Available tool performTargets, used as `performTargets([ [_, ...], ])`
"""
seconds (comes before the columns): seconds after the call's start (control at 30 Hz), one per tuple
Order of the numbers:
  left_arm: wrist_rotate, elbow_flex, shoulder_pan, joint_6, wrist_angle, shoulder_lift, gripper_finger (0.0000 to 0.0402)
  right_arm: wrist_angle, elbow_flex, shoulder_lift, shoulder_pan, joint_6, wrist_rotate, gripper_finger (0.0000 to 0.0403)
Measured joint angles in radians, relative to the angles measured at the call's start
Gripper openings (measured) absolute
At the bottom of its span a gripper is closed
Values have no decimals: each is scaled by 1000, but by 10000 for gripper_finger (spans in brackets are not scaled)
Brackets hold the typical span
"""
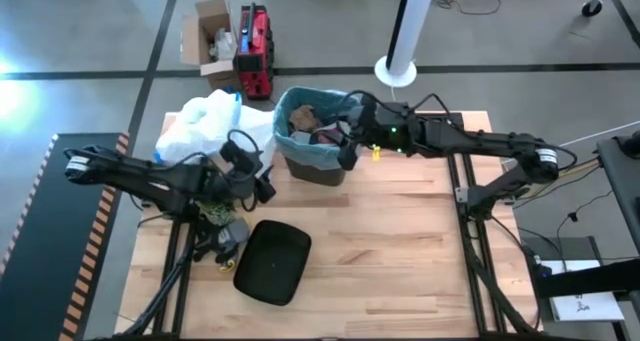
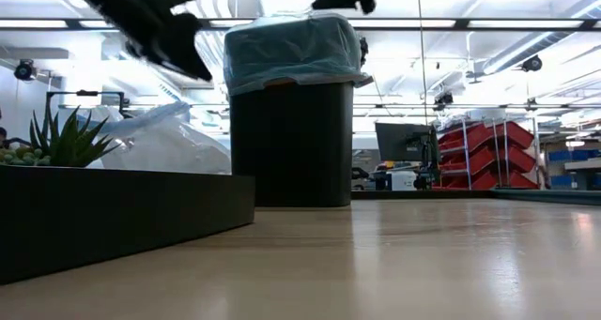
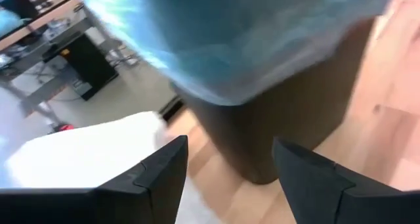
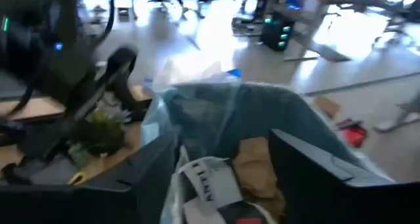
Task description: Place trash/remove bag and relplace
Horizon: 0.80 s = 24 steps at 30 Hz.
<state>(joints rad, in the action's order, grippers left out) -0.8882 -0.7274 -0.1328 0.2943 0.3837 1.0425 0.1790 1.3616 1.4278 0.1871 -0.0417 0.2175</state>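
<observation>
A dark bin (image 1: pixel 318 166) stands at the table's far middle, lined with the light-blue bag (image 1: pixel 290 111), whose top is folded over the bin's rim (image 2: pixel 291 53). Trash lies inside: crumpled brown paper (image 4: pixel 256 161) and a white printed wrapper (image 4: pixel 203 181). My right gripper (image 1: pixel 348 153) hovers open over the bin's right rim, and in its wrist view the trash shows below its gap (image 4: pixel 226 178). My left gripper (image 1: pixel 265 181) stands open just left of the bin, with the bin's wall (image 3: pixel 262 138) ahead of its fingers and nothing between them.
A white plastic bag (image 1: pixel 215 126) lies on the table's far left, next to the bin. A black lid (image 1: pixel 272 261) lies on the near left part. A small green plant (image 1: pixel 215 216) sits beside it. The table's right half is bare wood (image 1: pixel 400 251).
</observation>
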Motion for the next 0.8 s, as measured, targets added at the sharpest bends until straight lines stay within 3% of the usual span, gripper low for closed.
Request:
performTargets([
  [0.17,14,104,-34,-50,-309,71,203,141,3,-22,-33,-6,34,277],
  [0.3,14,181,-58,-152,-616,154,199,236,-24,-26,-112,-22,30,275],
  [0.4,11,204,-63,-282,-758,238,196,236,-60,-26,-176,-21,90,266],
  [0.6,-68,182,-63,-468,-873,412,192,233,-116,-47,-282,-3,310,249],
  [0.8,-79,104,-72,-530,-880,531,194,230,-157,-69,-315,7,394,241],
])
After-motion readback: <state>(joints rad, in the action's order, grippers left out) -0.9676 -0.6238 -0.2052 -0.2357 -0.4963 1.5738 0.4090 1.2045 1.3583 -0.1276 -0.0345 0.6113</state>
